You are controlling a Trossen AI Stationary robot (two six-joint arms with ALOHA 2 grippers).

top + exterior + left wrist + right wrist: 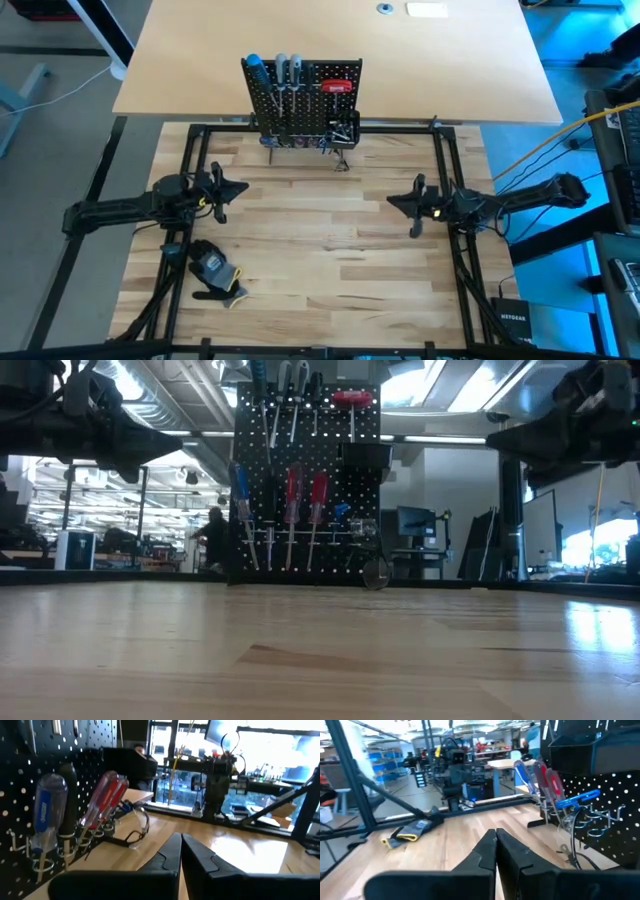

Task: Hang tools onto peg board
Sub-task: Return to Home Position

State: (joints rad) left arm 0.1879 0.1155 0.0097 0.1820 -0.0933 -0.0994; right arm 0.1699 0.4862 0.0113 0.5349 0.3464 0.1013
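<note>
The black peg board (303, 98) stands upright at the table's far middle. Tools hang on it: a blue-handled screwdriver (241, 495), two red-handled screwdrivers (305, 498), grey-handled ones along its top (286, 70) and a red T-shaped key (350, 400). A clear pair of safety glasses (137, 827) hangs at the board's lower right. My left gripper (240, 187) is at the table's left, shut and empty, pointing level toward the middle. My right gripper (393, 200) is at the table's right, shut and empty, pointing level toward the middle.
A black-and-yellow glove (216, 270) lies on the table near the left front. A tan tabletop (340, 40) lies behind the peg board. The wooden table between the two grippers (320, 230) is bare. A black device (518, 322) sits at the near right edge.
</note>
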